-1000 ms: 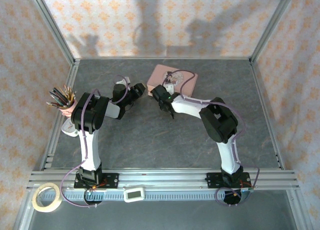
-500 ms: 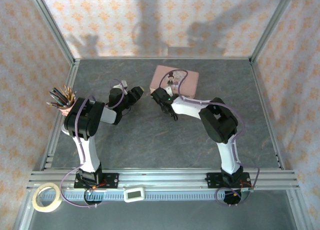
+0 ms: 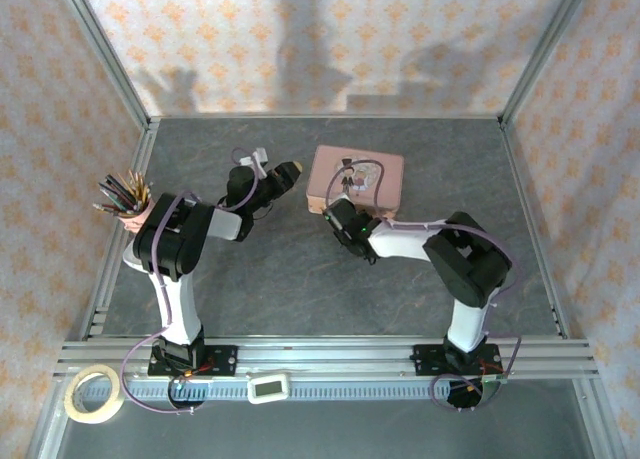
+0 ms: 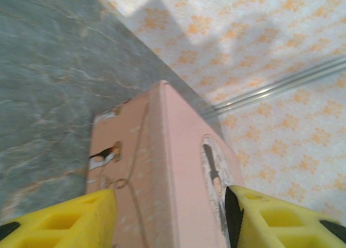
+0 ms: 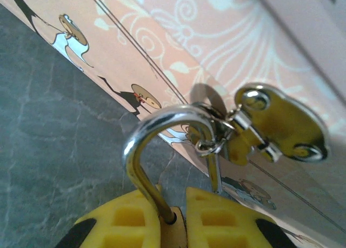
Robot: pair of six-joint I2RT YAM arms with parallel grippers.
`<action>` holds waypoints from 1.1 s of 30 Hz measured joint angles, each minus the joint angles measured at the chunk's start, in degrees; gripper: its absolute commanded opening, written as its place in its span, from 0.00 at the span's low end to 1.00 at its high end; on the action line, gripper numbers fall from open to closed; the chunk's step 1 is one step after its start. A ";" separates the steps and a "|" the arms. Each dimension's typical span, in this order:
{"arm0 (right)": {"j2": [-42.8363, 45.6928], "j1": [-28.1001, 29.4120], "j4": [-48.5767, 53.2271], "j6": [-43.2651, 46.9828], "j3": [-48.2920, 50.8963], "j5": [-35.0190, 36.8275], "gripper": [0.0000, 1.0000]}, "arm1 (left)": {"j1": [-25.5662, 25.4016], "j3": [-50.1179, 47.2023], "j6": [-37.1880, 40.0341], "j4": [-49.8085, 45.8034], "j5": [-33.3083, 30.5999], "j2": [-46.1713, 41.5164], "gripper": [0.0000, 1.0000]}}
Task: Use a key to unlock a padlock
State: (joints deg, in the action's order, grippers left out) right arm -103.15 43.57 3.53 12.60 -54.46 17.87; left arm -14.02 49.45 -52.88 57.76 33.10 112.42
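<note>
Brass shows between the yellow fingers of the right gripper. They are pinched on the body of the padlock, and its thin silvery loop arches up out of them. We see the loop hooked through the small ring of a brass catch on the side of the pink tin, so the padlock hangs at the tin's near face, just above the grey table. We cannot tell whether the loop is snapped home or sprung.

From above, the right gripper sits against the middle of the near side of the tin, which lies toward the back of the table.

The left gripper hangs just off the tin's left side without touching it. In its own camera the two fingers of the left gripper stand well apart with nothing held, and the tin lies ahead of them.

A cup of pencils stands at the left edge of the table. A roll of tape lies at the near left corner, beyond the rail.
</note>
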 measured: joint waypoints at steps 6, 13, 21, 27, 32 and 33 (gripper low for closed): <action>2.78 -1.05 -2.43 1.99 2.36 -3.74 0.06 | -2.89 3.65 0.09 -0.15 1.22 3.39 0.54; 2.67 -1.42 -3.10 3.80 1.81 -5.97 0.07 | -4.98 5.90 3.17 -4.92 0.59 5.84 0.42; -4.39 -0.04 6.45 4.17 -8.11 -2.56 0.08 | -5.97 5.55 4.72 -4.42 -4.76 6.12 0.36; -7.85 1.38 11.26 3.52 -13.81 3.65 0.08 | -6.08 4.00 4.74 -3.45 -7.06 5.25 0.36; -3.98 1.40 7.23 2.64 -8.07 2.71 0.15 | -6.64 2.67 4.63 -3.32 -5.77 4.39 0.41; -2.82 1.33 6.47 2.29 -6.45 1.97 0.15 | -6.91 2.25 4.52 -3.34 -5.03 4.09 0.42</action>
State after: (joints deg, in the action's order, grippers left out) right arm -105.97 44.91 10.00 14.90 -60.90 19.84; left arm -20.93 51.70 -48.36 54.41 28.08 116.51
